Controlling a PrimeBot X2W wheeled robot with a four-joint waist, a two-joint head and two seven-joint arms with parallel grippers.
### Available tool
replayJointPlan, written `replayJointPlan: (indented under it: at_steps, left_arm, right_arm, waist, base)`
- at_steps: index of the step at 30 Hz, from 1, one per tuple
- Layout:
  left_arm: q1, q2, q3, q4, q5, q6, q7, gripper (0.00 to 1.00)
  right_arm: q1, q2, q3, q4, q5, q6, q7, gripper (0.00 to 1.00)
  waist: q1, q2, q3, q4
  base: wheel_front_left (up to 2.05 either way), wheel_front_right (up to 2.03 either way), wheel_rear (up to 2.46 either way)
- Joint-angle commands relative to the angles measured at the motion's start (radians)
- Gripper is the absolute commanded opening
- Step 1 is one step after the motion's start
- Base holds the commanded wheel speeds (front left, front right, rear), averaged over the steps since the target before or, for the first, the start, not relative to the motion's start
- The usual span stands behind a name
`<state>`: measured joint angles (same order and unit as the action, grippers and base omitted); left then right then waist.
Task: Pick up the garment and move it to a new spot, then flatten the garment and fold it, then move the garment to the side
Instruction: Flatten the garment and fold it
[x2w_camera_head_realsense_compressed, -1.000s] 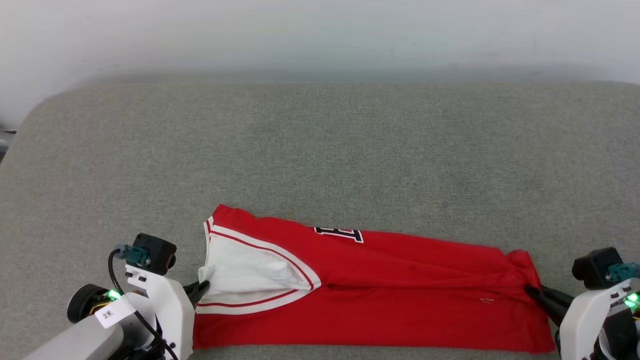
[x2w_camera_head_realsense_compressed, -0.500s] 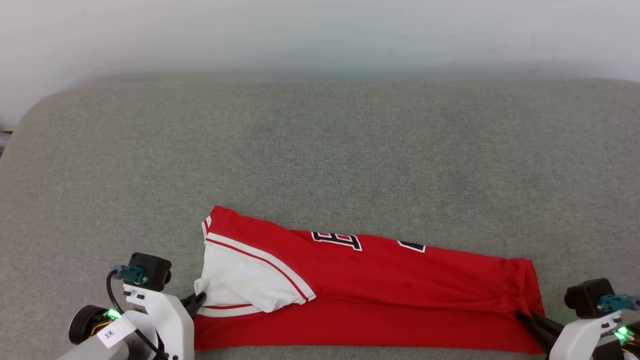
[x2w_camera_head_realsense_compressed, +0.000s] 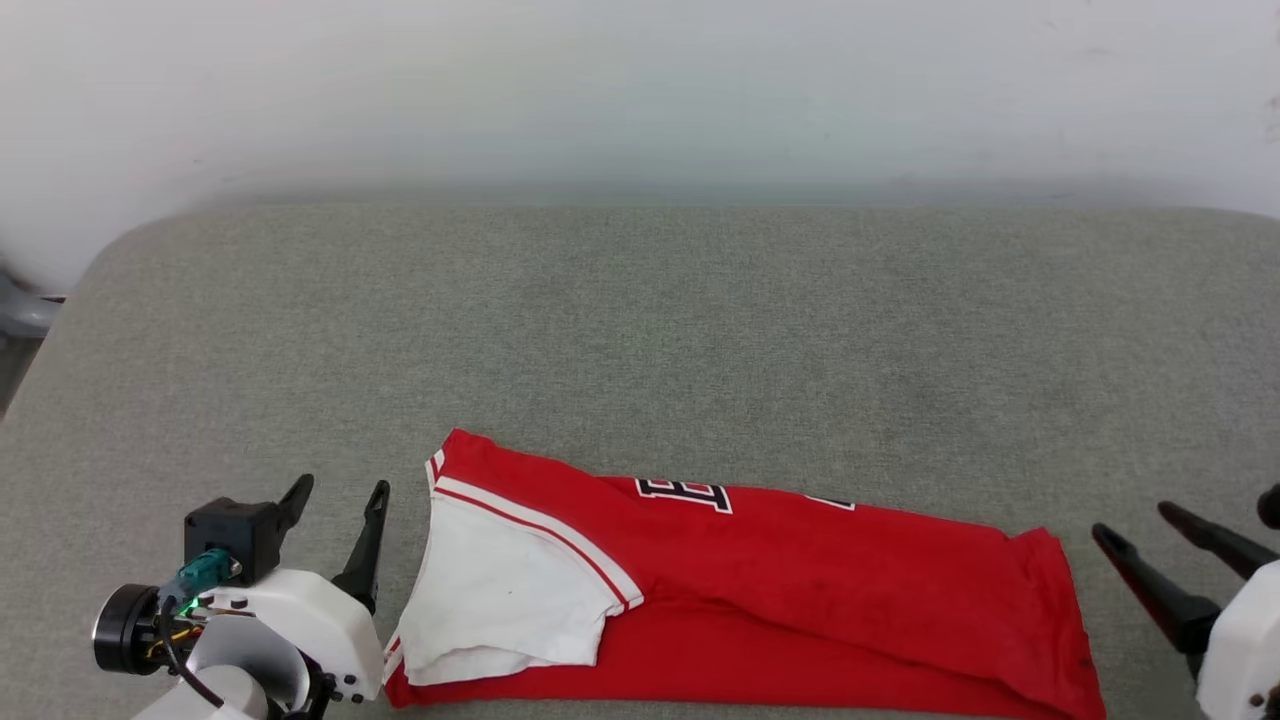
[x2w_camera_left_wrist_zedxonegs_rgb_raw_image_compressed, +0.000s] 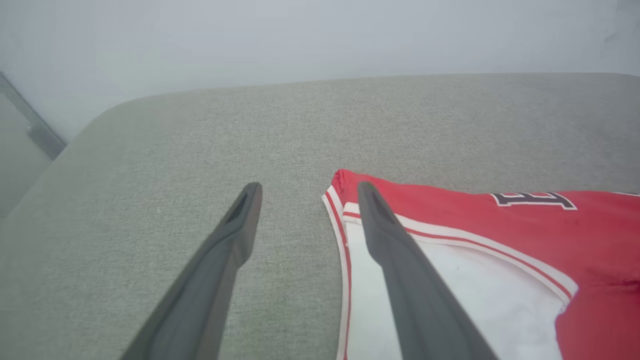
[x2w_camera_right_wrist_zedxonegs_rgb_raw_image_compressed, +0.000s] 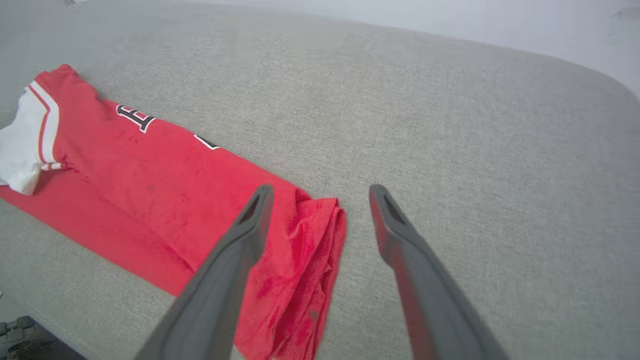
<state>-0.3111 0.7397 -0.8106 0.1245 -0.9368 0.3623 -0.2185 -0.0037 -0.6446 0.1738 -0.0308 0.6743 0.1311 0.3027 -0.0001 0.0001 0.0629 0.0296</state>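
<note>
We see the garment lying as a long band on the grey desk, its long axis running left to right. Our left pincer, spread, sits just beside its sleeve end. Our right pincer, spread, sits just beside its hem end. Both are empty.

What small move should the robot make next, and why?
Probably lower the open right gripper onto the garment's bunched right end and close there, to fold it toward the sleeve end. The garment lies as a long strip; the left gripper, open too, holds nothing.
</note>
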Motion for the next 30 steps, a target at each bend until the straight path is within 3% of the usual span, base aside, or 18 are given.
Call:
replayJointPlan:
  at_steps: [1,8,13,21,30]
  left_arm:
    - [0.017,-0.011,0.012,-0.008,0.015,0.018,-0.018,1.00]
    - [0.060,-0.071,0.109,-0.039,0.117,0.094,-0.047,1.00]
    - [0.128,-0.137,0.223,-0.081,0.238,0.114,-0.047,1.00]
    - [0.215,-0.255,0.368,-0.101,0.411,0.073,-0.048,1.00]
    - [0.275,-0.405,0.490,-0.083,0.566,-0.024,-0.047,1.00]
  right_arm:
    - [0.009,-0.012,-0.027,-0.006,-0.005,-0.001,0.018,1.00]
    - [0.026,-0.020,-0.085,0.049,0.078,-0.001,0.181,1.00]
    - [0.032,-0.007,-0.066,0.104,0.128,-0.001,0.272,1.00]
    - [-0.022,0.046,-0.014,0.209,0.153,-0.001,0.279,1.00]
    - [-0.086,0.104,0.106,0.326,0.188,-0.001,0.229,1.00]
  waist:
    - [0.0001,-0.0001,-0.002,0.007]
    - [0.0001,-0.0001,0.002,0.031]
    - [0.0001,-0.0001,0.015,0.050]
    - [0.0001,-0.0001,0.044,0.075]
    - [0.0001,-0.0001,0.057,0.098]
  base:
    - [0.00,0.00,0.00]
    - [0.00,0.00,0.00]
    - [0.00,0.00,0.00]
    - [0.00,0.00,0.00]
    - [0.00,0.00,0.00]
